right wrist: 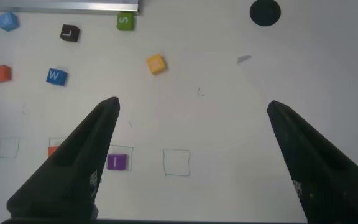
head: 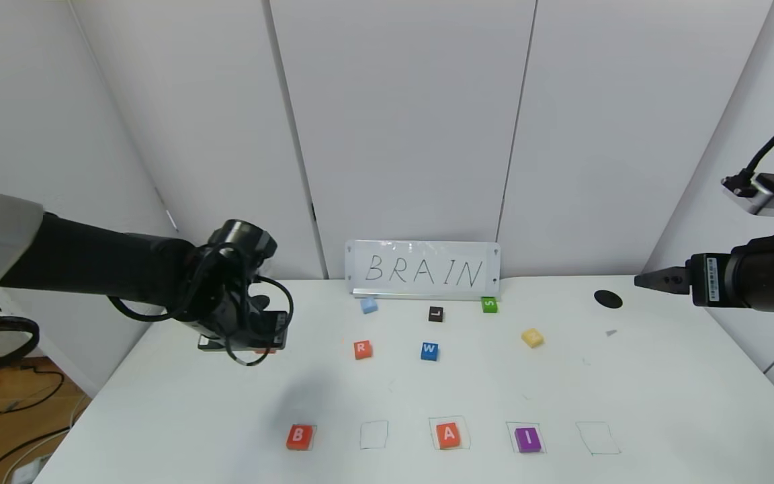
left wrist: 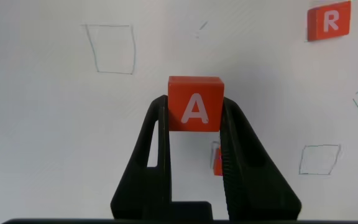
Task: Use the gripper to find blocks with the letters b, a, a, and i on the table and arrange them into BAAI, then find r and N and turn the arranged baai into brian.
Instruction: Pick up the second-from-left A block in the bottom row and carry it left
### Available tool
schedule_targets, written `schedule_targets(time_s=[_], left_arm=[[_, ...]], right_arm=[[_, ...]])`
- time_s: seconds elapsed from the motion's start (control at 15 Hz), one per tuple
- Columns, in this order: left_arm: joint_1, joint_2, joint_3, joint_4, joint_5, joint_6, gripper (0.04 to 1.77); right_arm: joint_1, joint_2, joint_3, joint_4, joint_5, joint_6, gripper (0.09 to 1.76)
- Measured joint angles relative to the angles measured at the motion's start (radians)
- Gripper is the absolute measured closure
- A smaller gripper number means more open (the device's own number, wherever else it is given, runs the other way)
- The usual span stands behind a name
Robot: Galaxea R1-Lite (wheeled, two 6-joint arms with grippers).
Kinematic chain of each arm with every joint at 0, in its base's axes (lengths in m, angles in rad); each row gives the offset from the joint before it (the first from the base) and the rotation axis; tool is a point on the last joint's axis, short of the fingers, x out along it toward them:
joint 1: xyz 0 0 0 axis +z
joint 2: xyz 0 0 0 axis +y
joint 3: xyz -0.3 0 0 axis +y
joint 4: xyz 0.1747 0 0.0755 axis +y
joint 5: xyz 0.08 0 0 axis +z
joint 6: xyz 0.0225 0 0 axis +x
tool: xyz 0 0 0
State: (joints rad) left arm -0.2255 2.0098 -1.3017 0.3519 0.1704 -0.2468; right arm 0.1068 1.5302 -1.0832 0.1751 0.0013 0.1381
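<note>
At mid-left, the left gripper (left wrist: 194, 134) is pinching an orange A block (left wrist: 195, 103) above the table (head: 662, 403). Along the bottom, B (head: 298, 437), A (head: 449, 435) and I (head: 528, 439) are sitting; R (head: 362, 349) and the yellow block (head: 532, 337) are lying below the BRAIN sign (head: 422, 269). At far right, the right gripper (right wrist: 191, 155) is hanging spread.

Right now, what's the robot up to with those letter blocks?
It's spelling a word in the drawn squares along the table's near edge. B, A and I sit in the row; the square between B and A is empty. The left gripper is shut on a second A block, held above the table. R and the yellow block lie farther back. The right gripper hangs open at the right.
</note>
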Motion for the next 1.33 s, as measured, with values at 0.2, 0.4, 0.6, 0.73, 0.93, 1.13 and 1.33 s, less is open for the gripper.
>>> schedule_targets(time_s=[0.2,0.4,0.6,0.73,0.93,1.13,1.33], left_arm=[[0.116,-0.010,-0.016,0.006,-0.038,0.109,1.29],[0.207,-0.010,-0.006,0.008,-0.083,0.192,1.29],[0.242,0.005,0.025,0.005,-0.106,0.206,1.29],[0.247,0.026,0.037,-0.006,-0.110,0.204,1.29],[0.248,0.070,0.039,-0.012,-0.122,0.203,1.29],[0.246,0.109,0.034,-0.013,-0.168,0.203,1.29],[0.244,0.141,0.025,-0.041,-0.171,0.204,1.29]], right_arm=[[0.000,0.001,0.000,0.000,0.000,0.000,0.14],[0.000,0.001,0.000,0.000,0.000,0.000,0.14],[0.000,0.001,0.000,0.000,0.000,0.000,0.14],[0.000,0.001,0.000,0.000,0.000,0.000,0.14],[0.000,0.001,0.000,0.000,0.000,0.000,0.14],[-0.001,0.002,0.000,0.000,0.000,0.000,0.14],[-0.001,0.002,0.000,0.000,0.000,0.000,0.14]])
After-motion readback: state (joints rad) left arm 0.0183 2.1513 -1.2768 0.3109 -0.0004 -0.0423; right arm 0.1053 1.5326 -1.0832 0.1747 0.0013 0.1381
